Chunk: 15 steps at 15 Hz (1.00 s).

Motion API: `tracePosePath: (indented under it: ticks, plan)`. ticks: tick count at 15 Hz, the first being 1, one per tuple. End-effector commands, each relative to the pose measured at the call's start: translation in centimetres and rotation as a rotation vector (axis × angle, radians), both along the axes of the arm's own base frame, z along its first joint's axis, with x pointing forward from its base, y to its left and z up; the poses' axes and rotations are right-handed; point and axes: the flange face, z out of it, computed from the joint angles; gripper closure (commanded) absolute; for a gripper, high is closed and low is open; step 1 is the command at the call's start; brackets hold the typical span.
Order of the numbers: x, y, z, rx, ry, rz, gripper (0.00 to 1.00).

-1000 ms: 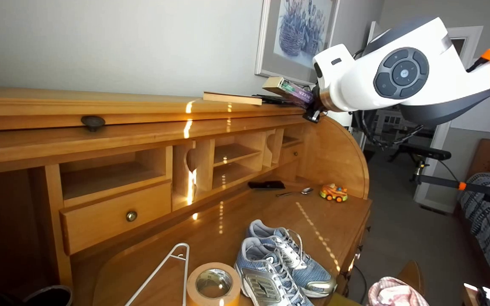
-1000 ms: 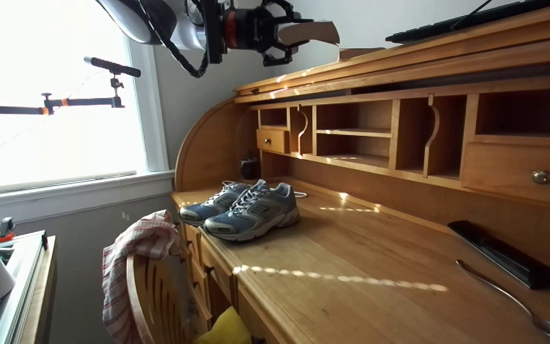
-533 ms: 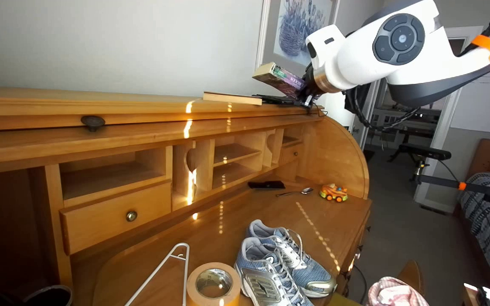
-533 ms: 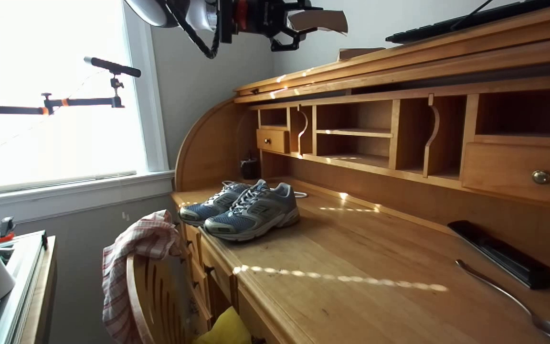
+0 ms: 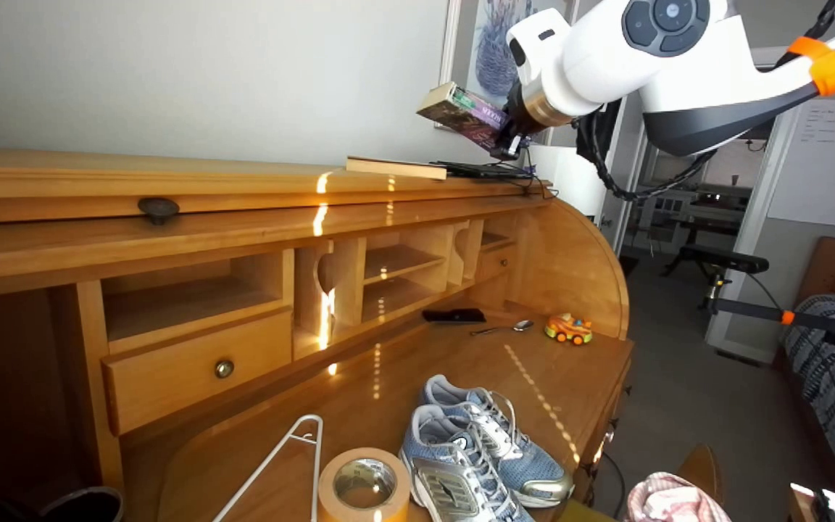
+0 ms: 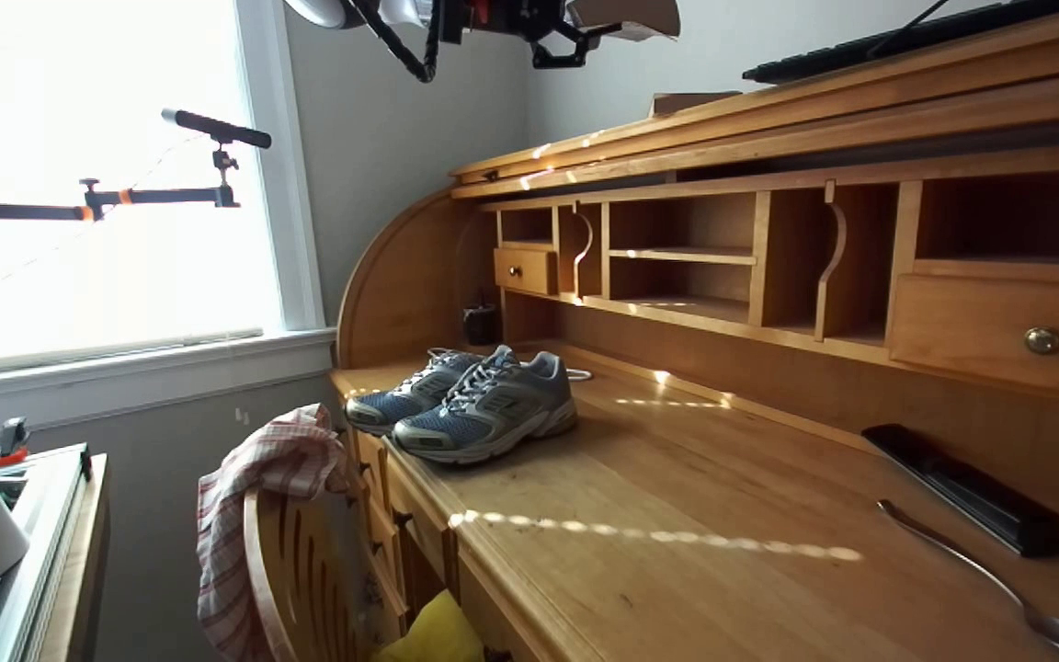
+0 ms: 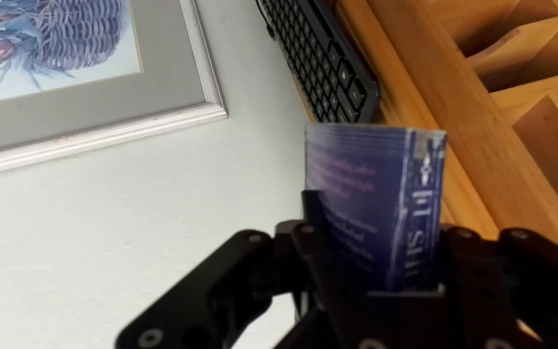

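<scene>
My gripper [image 5: 510, 139] is shut on a thick purple paperback book [image 5: 464, 114] and holds it tilted in the air above the top of the wooden roll-top desk. In the wrist view the book [image 7: 356, 179] stands between the dark fingers [image 7: 378, 213], its spine and back cover showing. In an exterior view the gripper [image 6: 575, 41] and the book [image 6: 631, 14] are partly cut off by the upper edge. Below the book, a flat tan slab-like thing [image 5: 396, 167] lies on the desk top, beside a black keyboard [image 5: 481, 170]. The keyboard also shows in the wrist view [image 7: 322, 63].
On the desk surface [image 6: 677, 487] are blue-grey sneakers [image 6: 493, 405], a tape roll [image 5: 364, 482], a white hanger [image 5: 272, 464], a black object [image 6: 966, 487], a spoon [image 6: 952, 552] and a toy car [image 5: 568, 329]. A framed picture [image 7: 172, 72] hangs on the wall behind. A chair [image 6: 300, 561] stands in front.
The arm has risen with the book still gripped, moving up and somewhat left in an exterior view, up and right in an exterior view facing the window. The things on the desk have not moved.
</scene>
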Motion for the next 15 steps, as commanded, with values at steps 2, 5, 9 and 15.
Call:
tracePosePath:
  ticks: [2,5,9,15]
  plan:
    - [2.4,-0.6,1.0,0.018,0.055,0.011,0.91]
    - [3.8,-0.8,0.9,0.031,0.091,0.038,0.91]
    - [5.3,-0.9,0.8,0.065,0.132,0.083,0.91]
    - [7.4,-0.9,1.6,0.111,0.164,0.130,0.91]
